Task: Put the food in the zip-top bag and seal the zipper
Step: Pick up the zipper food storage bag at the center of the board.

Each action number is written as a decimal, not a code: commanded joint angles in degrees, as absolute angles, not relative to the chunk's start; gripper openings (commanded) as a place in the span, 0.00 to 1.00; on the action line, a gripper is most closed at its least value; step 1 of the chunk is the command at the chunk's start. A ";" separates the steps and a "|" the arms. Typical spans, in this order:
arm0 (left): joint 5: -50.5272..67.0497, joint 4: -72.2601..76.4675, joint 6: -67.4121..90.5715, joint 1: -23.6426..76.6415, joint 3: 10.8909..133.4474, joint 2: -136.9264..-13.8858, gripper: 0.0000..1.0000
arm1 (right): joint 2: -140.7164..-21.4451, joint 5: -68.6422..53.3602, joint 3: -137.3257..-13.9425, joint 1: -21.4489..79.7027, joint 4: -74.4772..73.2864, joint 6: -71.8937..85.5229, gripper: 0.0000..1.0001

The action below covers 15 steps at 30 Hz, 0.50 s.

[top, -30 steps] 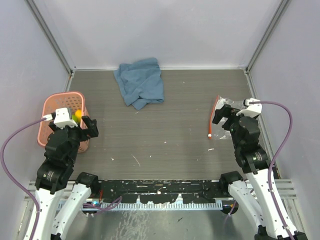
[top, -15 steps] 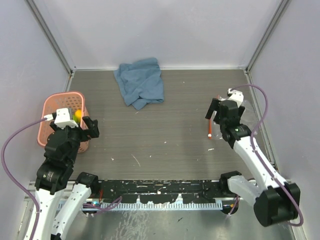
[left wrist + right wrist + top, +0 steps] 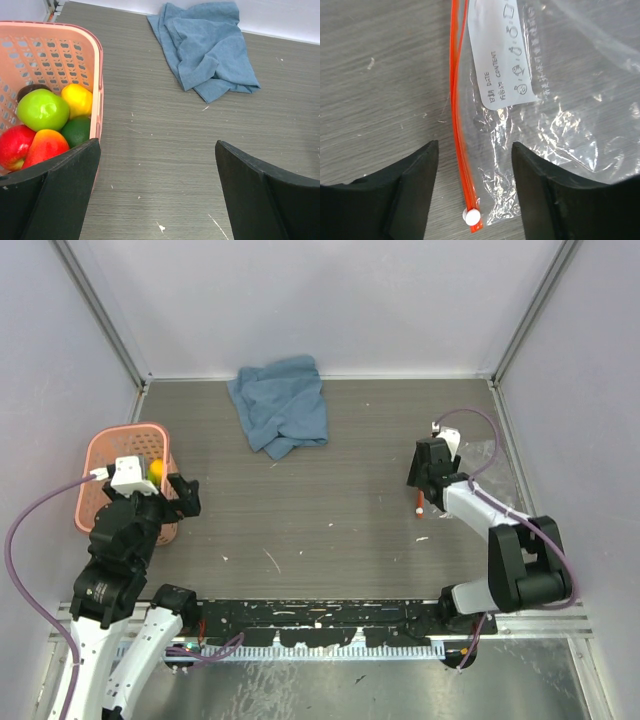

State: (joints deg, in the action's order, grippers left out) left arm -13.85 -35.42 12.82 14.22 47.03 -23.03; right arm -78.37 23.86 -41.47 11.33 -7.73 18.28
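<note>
A crumpled blue cloth (image 3: 281,405) lies near the far edge of the grey wood-grain bench (image 3: 330,510). A pink lattice plastic basket (image 3: 92,490) sits at the left side, with a glimpse of yellow and green glossy toy fruit (image 3: 155,471) inside. The left gripper (image 3: 152,490) hangs over the basket's near right corner, one finger (image 3: 185,495) out over bare bench. The right gripper (image 3: 425,470), on an arm reaching low across the right side, is above a thin red-orange zipper strip (image 3: 418,500), whose small white end piece (image 3: 418,510) pokes out on the near side.
</note>
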 commanded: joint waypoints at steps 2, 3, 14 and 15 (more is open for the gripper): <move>-10.16 -32.96 12.86 13.95 47.85 -24.48 0.98 | -84.16 22.12 -44.64 10.46 -5.26 17.36 0.56; -9.39 -32.99 12.91 13.97 47.83 -24.74 0.98 | -85.19 21.80 -44.87 10.40 -5.48 17.25 0.53; -1.98 -33.22 15.33 14.03 49.98 -29.22 0.98 | -87.99 20.56 -44.88 10.09 -6.81 16.54 0.21; -1.05 -33.43 15.88 14.06 50.37 -30.06 0.98 | -87.77 20.52 -44.98 10.11 -7.00 16.52 0.17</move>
